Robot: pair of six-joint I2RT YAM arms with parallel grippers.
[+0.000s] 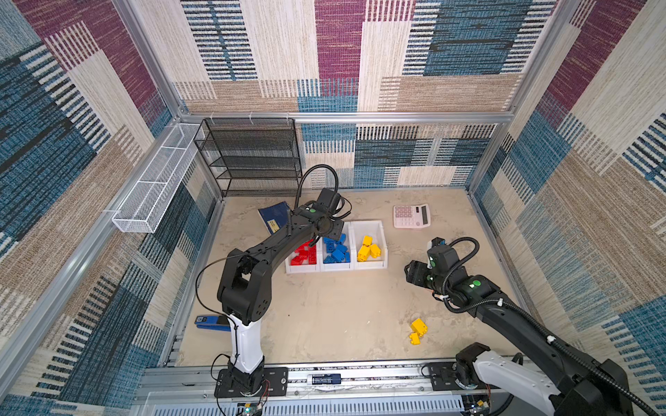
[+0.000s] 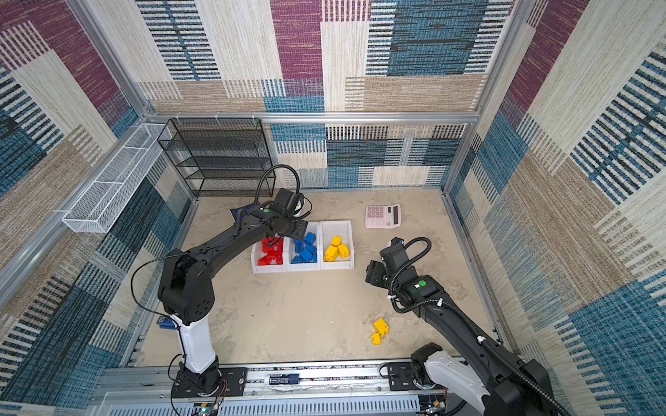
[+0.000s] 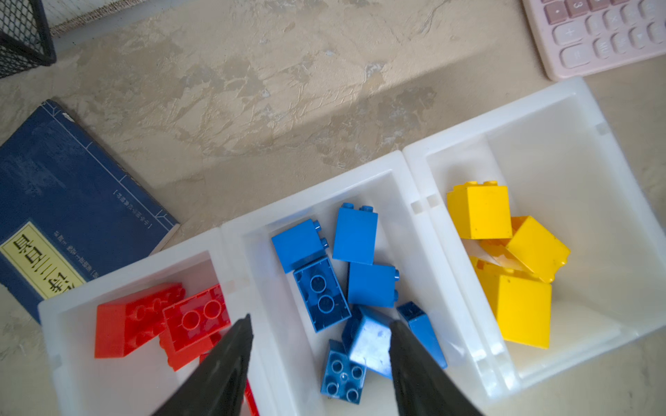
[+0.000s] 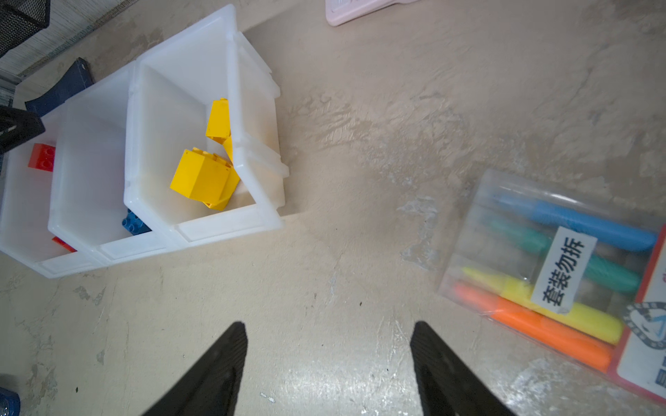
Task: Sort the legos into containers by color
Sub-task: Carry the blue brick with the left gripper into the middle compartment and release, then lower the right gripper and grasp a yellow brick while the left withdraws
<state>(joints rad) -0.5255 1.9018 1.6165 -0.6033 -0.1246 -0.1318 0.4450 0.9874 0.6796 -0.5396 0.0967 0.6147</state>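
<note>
Three joined white containers [image 1: 373, 227] [image 2: 342, 227] stand in a row mid-table. Red legos [image 1: 304, 254] [image 3: 162, 320] fill the left one, blue legos [image 1: 337, 250] [image 3: 360, 273] the middle one, and yellow legos [image 1: 368, 249] [image 3: 504, 259] [image 4: 201, 176] the right one. Two yellow legos [image 1: 418, 329] [image 2: 379, 329] lie on the table near the front right. My left gripper [image 1: 331, 236] [image 3: 320, 320] hangs open over the wall between the red and blue containers, holding nothing. My right gripper [image 1: 413, 272] [image 4: 328, 324] is open and empty above bare table, right of the containers.
A pink calculator [image 1: 411, 216] lies behind the containers and a blue book [image 1: 274, 216] [image 3: 72, 216] to their left. A black mesh rack [image 1: 252, 158] and a white wire basket [image 1: 155, 187] stand at the back left. A marker pack [image 4: 558, 270] lies by my right gripper. A blue stapler [image 1: 211, 320] sits front left.
</note>
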